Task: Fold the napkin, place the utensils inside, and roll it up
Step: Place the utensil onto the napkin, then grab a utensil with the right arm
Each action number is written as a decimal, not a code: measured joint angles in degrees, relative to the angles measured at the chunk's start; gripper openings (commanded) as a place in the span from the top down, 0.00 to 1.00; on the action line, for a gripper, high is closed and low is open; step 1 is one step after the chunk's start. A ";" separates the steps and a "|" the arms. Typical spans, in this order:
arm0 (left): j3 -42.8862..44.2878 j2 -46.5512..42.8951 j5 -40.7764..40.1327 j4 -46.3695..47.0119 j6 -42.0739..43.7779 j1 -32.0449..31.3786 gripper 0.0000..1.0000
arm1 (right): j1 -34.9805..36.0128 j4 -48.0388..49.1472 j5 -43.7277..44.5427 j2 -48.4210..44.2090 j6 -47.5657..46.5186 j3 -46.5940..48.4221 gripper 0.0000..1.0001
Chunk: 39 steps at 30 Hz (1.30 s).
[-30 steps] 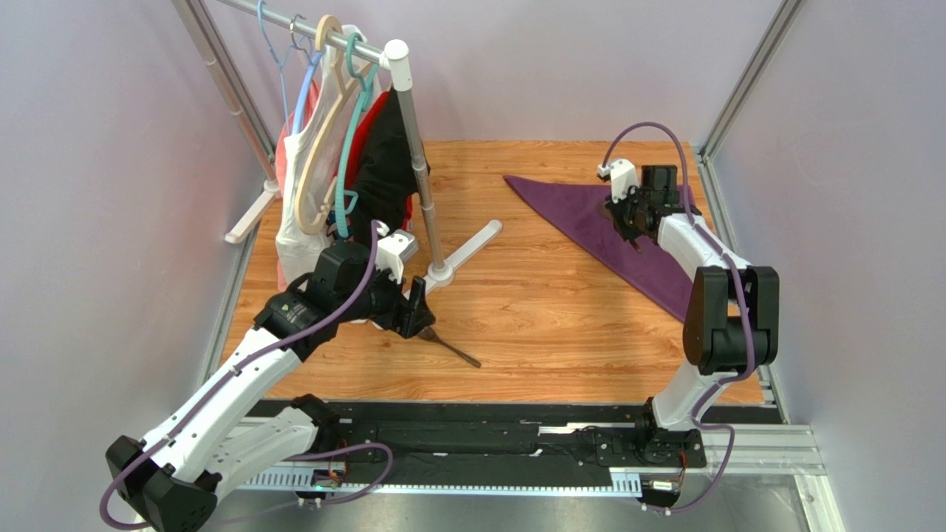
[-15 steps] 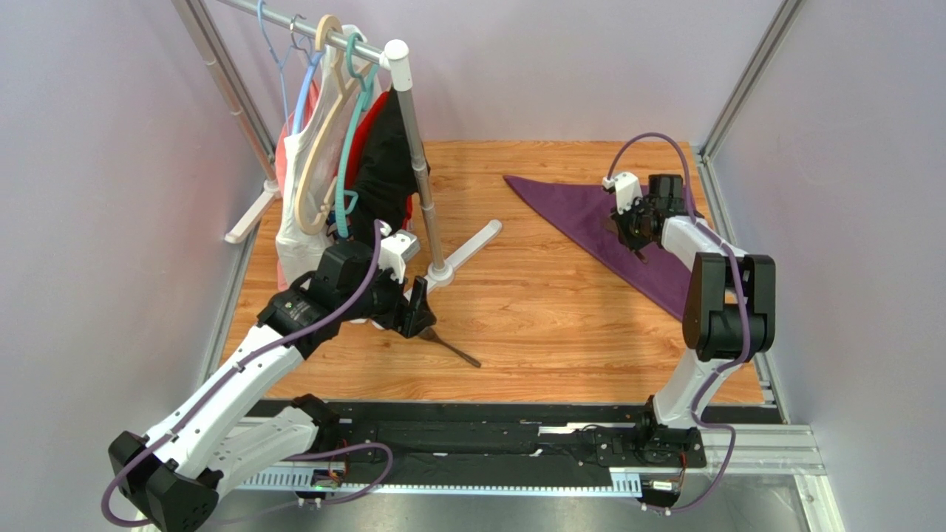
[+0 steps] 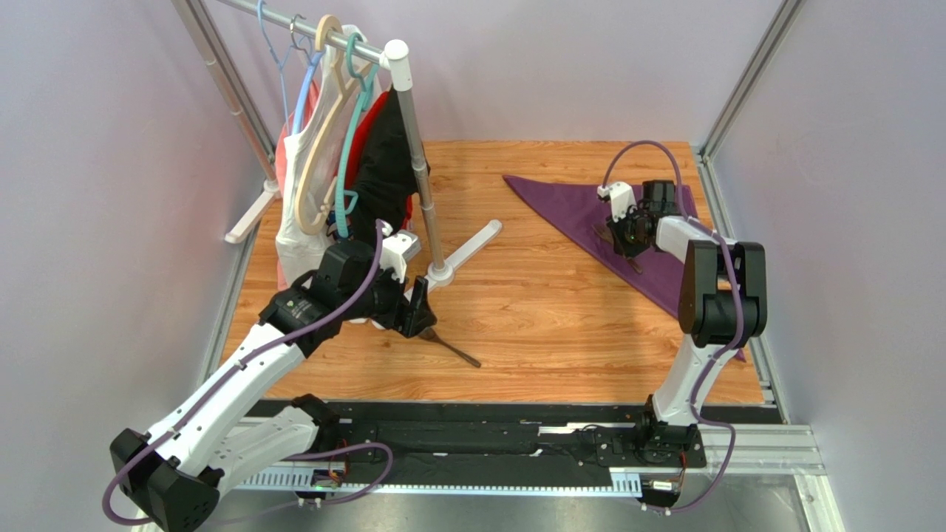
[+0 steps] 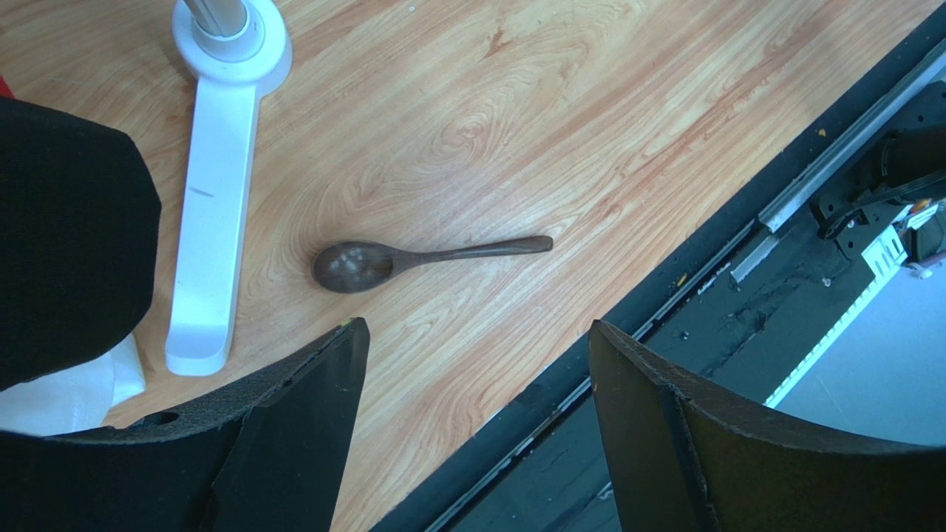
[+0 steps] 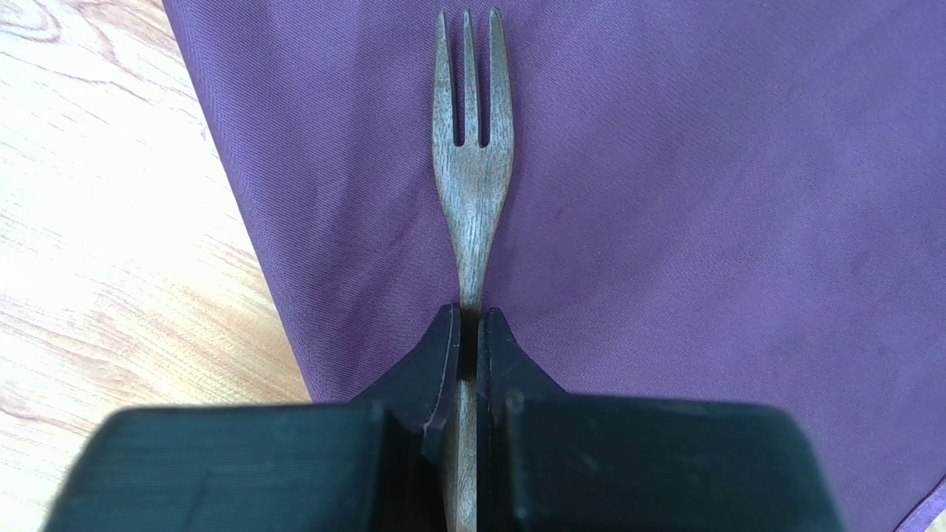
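Fork [image 5: 471, 177]: likely light, stiff; right fingers [image 5: 433, 360] clenched on its handle.
Spoon [image 4: 422, 258]: slim, rigid; grab mid-handle; left fingers [image 4: 294, 421] released.
Napkin [image 5: 711, 222]: thin, limp, probably slippery; pinch corners.

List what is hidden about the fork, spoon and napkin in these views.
- The fork: handle end hidden inside the right pincer, right wrist view; whether it touches the napkin is unclear.
- The napkin: cut off by that view's top and right edges; partly under the right arm from above.
- The spoon: bowl mostly hidden behind the left pincer in the top view.
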 measured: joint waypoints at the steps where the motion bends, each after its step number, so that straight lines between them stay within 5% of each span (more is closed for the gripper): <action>1: 0.00 0.00 0.04 0.00 -0.02 0.04 0.18 | 0.00 0.00 0.02 0.00 0.00 0.02 0.94; 13: 0.00 0.17 0.33 0.07 -0.02 0.26 0.18 | 0.02 0.02 3.78 0.00 1.40 0.20 0.65; 22: 0.00 0.07 0.59 0.11 -0.02 0.26 0.18 | 1.09 0.02 9.31 -2.58 5.20 0.96 0.66; 30: 0.00 -0.48 0.59 0.11 -0.02 0.26 0.18 | 3.04 -0.20 11.52 -14.34 13.97 2.12 0.66; 34: 0.00 -0.90 0.50 0.13 -0.02 0.26 0.18 | 7.82 -0.17 12.76 -23.10 20.11 -0.24 0.65; 39: -0.33 -3.54 0.44 0.76 -0.02 0.33 0.18 | 24.61 1.90 12.83 -35.63 28.50 -12.74 0.65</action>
